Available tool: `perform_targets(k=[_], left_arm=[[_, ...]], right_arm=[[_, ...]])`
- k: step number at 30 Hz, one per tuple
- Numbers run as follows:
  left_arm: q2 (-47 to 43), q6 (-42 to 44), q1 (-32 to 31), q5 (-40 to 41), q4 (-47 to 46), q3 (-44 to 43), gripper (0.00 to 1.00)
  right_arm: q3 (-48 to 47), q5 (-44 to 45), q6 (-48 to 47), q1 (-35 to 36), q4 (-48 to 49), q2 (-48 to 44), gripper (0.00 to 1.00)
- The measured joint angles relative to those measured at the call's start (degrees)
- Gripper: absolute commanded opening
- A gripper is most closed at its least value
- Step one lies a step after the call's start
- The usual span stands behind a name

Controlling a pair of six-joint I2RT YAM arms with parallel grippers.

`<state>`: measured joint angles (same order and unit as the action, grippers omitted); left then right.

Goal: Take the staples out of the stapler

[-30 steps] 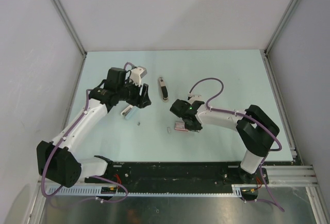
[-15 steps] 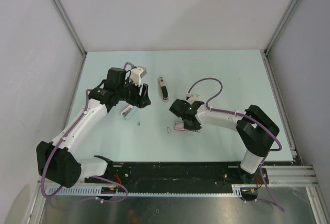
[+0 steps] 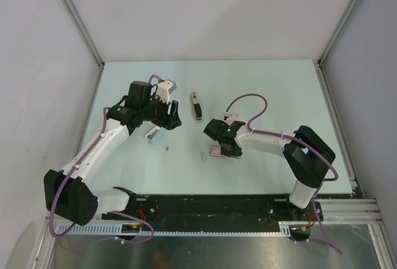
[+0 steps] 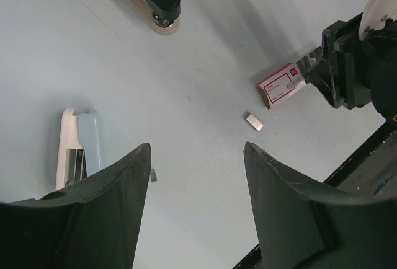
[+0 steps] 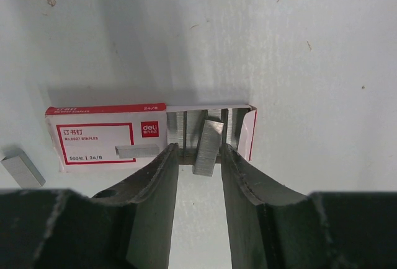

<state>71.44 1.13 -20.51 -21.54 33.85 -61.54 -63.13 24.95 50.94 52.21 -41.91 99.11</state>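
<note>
Stapler (image 3: 196,106), black over a beige base, lies on the pale green table (image 3: 267,95) towards the far side, between the two arms and touched by neither. Left gripper (image 4: 197,157) hangs above the table with its jaws spread wide and nothing between them. Under it we see bare surface, and just to one side a white and pale-blue item (image 4: 77,148) with a metal channel lying flat. A tiny metal fragment (image 4: 152,175) sits near that item. Right gripper (image 5: 200,157) is low over a red and white staple box (image 5: 105,139), which lies flat with one end flap open and rows of staples showing inside. A tilted staple strip (image 5: 208,145) juts from the open end, between the fingers. We note the jaws are narrowly parted and straddle this strip. It lies close against one finger, and a slit of light shows on the other side, so we read no clamp on it. A second, loose staple strip (image 5: 22,167) rests on the table just beside the closed end of the box, apart from it. The stapler lies well apart from the box.
</note>
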Motion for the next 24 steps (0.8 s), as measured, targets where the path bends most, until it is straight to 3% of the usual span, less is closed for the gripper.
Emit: perform_targets(k=[10,24], left_arm=[[0.0,0.22,0.0,0.24,0.0,0.0,0.66],[0.0,0.37,0.0,0.31,0.02,0.0,0.66]], right_arm=[[0.0,-0.44,0.02,-0.52,0.0,0.74,0.32],[0.0,-0.87,1.33,-1.38,0.0,0.72,0.35]])
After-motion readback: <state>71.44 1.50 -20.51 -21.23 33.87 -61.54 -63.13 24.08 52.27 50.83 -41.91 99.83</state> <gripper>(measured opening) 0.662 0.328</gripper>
